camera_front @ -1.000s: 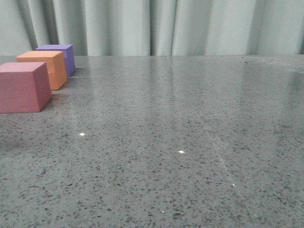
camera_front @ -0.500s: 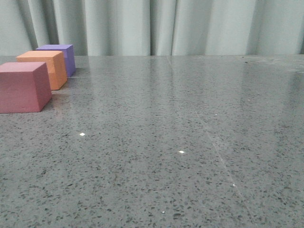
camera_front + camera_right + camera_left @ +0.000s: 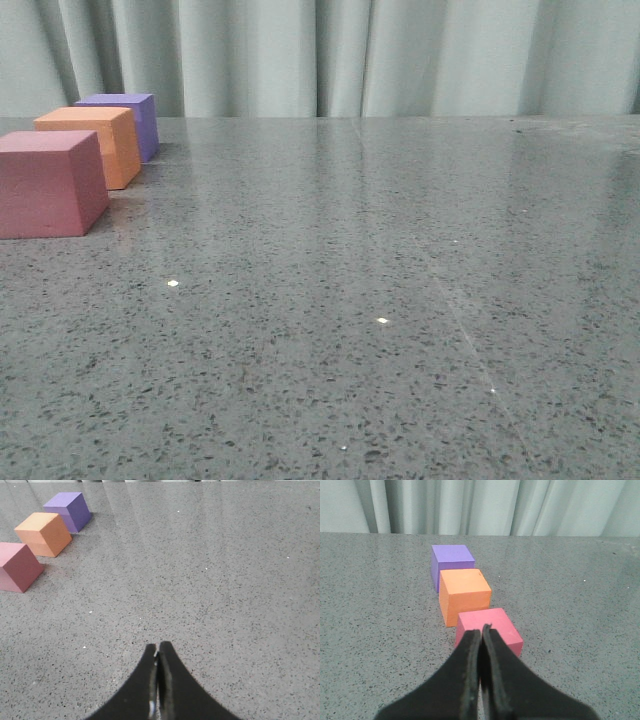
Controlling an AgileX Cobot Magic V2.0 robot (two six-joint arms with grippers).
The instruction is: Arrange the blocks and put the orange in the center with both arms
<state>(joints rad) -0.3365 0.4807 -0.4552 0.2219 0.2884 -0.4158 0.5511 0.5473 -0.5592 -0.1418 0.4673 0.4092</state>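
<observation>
**Three cubes in a row at the table's left, both grippers closed and empty**

On the grey speckled table (image 3: 380, 300), the three cubes stood in a line running from near to far along the left side. The pink cube (image 3: 50, 183) sat nearest, the orange cube (image 3: 92, 145) came behind it, and the purple cube (image 3: 128, 122) stood farthest, close to the pale curtain (image 3: 330, 55). The orange cube therefore held the middle place in the row. From the front the cubes overlapped, so the gaps between them were hard to judge there; the right wrist view showed them overlapping too, so they could have been just apart or touching.

The left gripper (image 3: 481, 635) hung on the near side of the pink cube, in line with the row, its two black fingers pressed together with nothing between them. Its tips were not touching the pink cube.

The right gripper (image 3: 158, 652) was over bare table well to the right of the cubes, its fingers likewise pressed together and holding nothing.
</observation>
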